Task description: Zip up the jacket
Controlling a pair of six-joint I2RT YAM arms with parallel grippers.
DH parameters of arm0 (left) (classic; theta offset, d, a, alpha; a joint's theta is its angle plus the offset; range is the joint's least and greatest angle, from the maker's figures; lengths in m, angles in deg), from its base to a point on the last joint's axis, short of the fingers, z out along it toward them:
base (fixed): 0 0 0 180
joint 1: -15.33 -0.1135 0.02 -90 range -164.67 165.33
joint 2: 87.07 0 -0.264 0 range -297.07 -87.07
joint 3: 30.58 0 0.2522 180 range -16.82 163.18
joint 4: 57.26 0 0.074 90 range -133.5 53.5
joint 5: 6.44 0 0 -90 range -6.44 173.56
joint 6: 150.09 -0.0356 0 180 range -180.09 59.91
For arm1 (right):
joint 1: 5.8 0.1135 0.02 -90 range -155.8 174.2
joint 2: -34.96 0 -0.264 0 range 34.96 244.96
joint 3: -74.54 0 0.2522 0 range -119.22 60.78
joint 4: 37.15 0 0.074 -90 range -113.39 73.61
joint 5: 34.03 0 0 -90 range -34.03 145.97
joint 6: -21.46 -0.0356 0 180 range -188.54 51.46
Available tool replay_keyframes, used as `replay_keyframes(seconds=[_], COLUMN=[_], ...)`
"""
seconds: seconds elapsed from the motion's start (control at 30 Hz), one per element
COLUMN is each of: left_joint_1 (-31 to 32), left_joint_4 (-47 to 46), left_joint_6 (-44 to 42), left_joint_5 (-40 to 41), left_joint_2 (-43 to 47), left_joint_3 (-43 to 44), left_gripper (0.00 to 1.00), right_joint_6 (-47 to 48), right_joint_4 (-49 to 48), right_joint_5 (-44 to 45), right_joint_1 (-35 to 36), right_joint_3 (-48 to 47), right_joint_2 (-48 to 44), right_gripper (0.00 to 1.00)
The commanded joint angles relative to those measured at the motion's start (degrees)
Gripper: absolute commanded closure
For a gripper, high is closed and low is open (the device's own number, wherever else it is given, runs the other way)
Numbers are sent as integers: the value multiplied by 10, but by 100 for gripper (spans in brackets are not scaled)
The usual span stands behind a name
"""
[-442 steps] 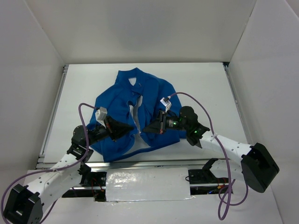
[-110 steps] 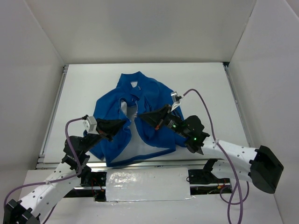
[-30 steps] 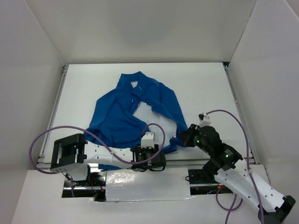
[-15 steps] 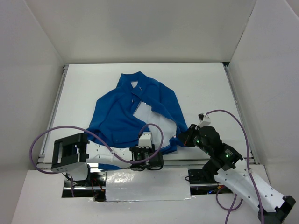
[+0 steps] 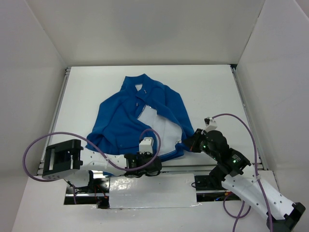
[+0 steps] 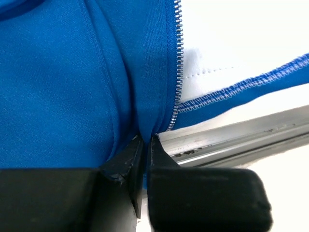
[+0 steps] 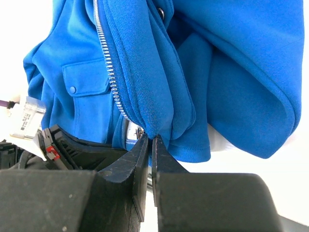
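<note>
Jacket: we see the jacket [image 5: 126, 118] lying flat on the table [image 5: 212, 92], collar toward the far side and hem at the near edge, by the arm bases.

Front: it lies open. The white lining [image 5: 159, 128] shows in a wedge between the two blue panels, widest toward the hem.

Zipper: we find no stretch where the zipper teeth [image 6: 179, 58] on one panel mesh with the other row. In each wrist view a single row runs alone down its panel edge.

Left gripper: the left gripper [image 6: 145, 140] has its jaws drawn almost together on the bottom corner of one panel, just beside the lower end of the teeth and above the metal rail [image 6: 231, 137] at the table's edge.

Right gripper: the right gripper [image 7: 150, 137] is closed to a thin slit on a bunched fold of the other panel at the hem, near the pocket [image 7: 84, 79] (a small pale piece sits beside the tips, perhaps the slider, but we cannot tell).

Done: as we judge it, only the setup, with both lower corners in hand.

Left: nearly everything. We reckon the two bottom ends must be brought together, the pin seated in the slider, and the slider run up to the collar.

Progress: early, in our view.
</note>
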Motion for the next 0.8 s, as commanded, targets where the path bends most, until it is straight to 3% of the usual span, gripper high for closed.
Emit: replay_keyframes(seconds=[0.0, 0.07, 0.2, 0.3, 0.43, 0.47, 0.6, 0.77], left_joint_1=[-2, -2, -3, -5, -11, -13, -17, -24], left_joint_4=[-48, -63, -105, -184, -363, -451, -659, -733], left_joint_6=[-32, -54, -103, -155, -282, -305, -450, -528], left_joint_5=[-9, -4, 31, 70, 93, 94, 55, -3], left_joint_2=[31, 60, 170, 271, 373, 385, 400, 375], left_joint_3=[-15, -23, -72, -127, -214, -230, -294, -285], left_gripper=[94, 100, 100, 100, 100, 100, 100, 100], right_joint_6=[16, 33, 53, 34, -9, -19, -66, -91], right_joint_4=[-18, -31, -78, -121, -184, -215, -285, -392], right_joint_5=[-15, -53, -141, -172, -179, -177, -152, -151], right_joint_1=[-3, -3, -1, 0, 23, 32, 92, 132], right_joint_3=[-10, -8, 11, 24, 38, 42, 56, 72], right_joint_2=[9, 17, 46, 59, 55, 50, 69, 112], right_gripper=[100, 100, 100, 100, 100, 100, 100, 100])
